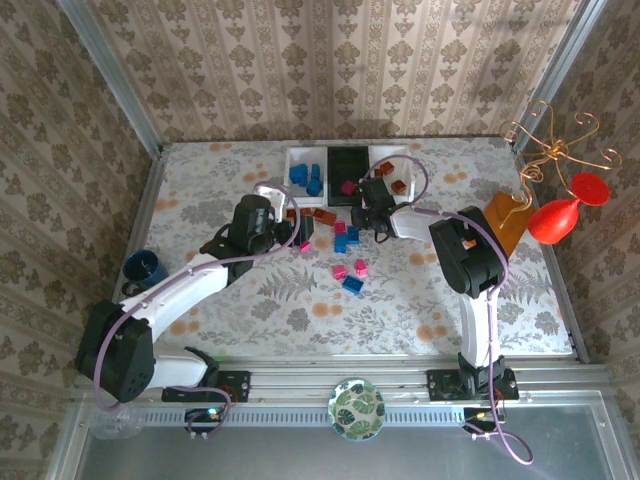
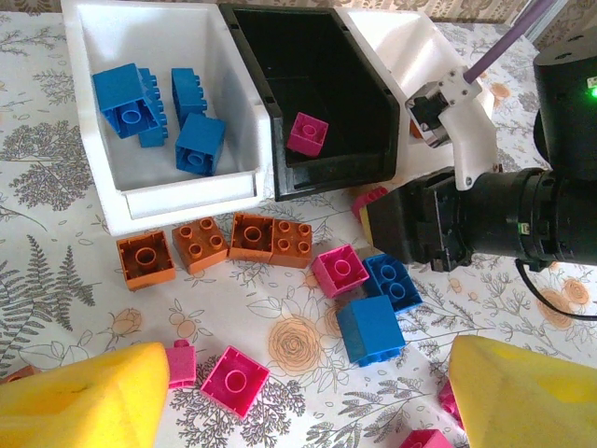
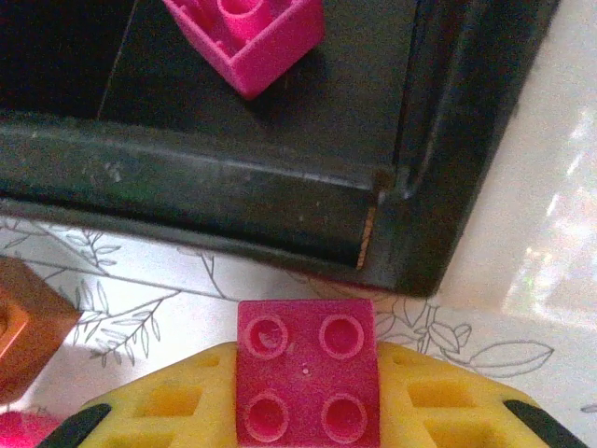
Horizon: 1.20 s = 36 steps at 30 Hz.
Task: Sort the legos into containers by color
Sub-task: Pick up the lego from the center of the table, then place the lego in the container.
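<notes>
My right gripper (image 3: 308, 397) is shut on a magenta brick (image 3: 308, 364), studs up, just in front of the black tray's (image 3: 233, 177) near wall. One magenta brick (image 3: 252, 28) lies inside that tray. My left gripper (image 2: 303, 401) hangs open over loose legos: a magenta brick (image 2: 233, 381), a blue brick (image 2: 370, 329) and four brown-orange bricks (image 2: 201, 245) beside the left white tray (image 2: 159, 201), which holds several blue bricks (image 2: 131, 98). From above, the left gripper (image 1: 300, 232) and right gripper (image 1: 372, 205) are close together before the trays.
The right white tray (image 1: 408, 160) holds brown bricks. A dark blue cup (image 1: 143, 270) stands at the left. A large orange-brown block (image 1: 503, 220), a red goblet (image 1: 560, 215) and a gold wire stand (image 1: 550, 145) sit at the right. More loose bricks (image 1: 353, 283) lie mid-table.
</notes>
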{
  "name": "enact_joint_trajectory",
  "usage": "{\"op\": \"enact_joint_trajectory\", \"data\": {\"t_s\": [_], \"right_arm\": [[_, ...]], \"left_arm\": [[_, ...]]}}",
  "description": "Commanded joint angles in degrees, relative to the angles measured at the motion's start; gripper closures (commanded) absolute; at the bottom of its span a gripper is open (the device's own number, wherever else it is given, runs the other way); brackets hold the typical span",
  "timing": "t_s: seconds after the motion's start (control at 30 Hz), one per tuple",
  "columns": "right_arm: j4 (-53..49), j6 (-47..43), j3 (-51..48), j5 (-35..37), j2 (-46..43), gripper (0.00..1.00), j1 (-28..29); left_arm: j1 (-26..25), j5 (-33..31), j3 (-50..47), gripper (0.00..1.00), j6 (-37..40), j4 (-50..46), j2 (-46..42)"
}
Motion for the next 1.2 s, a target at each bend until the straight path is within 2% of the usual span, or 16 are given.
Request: {"op": "enact_joint_trajectory", "data": {"t_s": [0.0, 0.13, 0.27, 0.43, 0.7, 0.83, 1.0, 1.17], "right_arm": [[-1.4, -0.7, -4.3, -3.2, -6.1, 0.68, -0.3], [0.5, 0.6, -8.4, -4.9, -13.2, 0.68, -0.3], [2.4, 2.2, -6.0, -7.1, -14.0, 0.68, -0.3], [2.4, 2.7, 4.1, -5.4, -7.6, 0.68, -0.3], [-2.0, 2.7, 25.2, -2.0, 7.6, 0.62, -1.9], [-3.7, 3.7, 30.8, -4.0, 9.9, 0.5, -3.0], [-0.5, 3.0, 23.4, -7.1, 1.7, 0.37, -2.9], [3.9, 3.3, 5.5, -10.4, -12.3, 0.3, -2.3]], "left_arm": [[0.8, -0.1, -0.5, 0.2, -0.7, 0.7, -0.2], [1.4, -0.2, -0.8, 0.2, -0.8, 1.2, -0.5], [1.9, 0.2, -0.7, 0.2, -0.9, 1.7, -0.2], [2.1, 0.3, -1.5, 0.2, -1.1, 1.3, -0.7], [2.5, -0.4, -3.0, 0.19, -0.6, -2.4, -3.4], [2.8, -1.6, -4.3, 0.18, 0.6, -4.8, -4.9], [4.1, -2.7, -7.0, 0.15, 0.5, -5.2, -4.7], [5.1, -0.7, -6.8, 0.16, -0.4, -3.7, -0.3]]}}
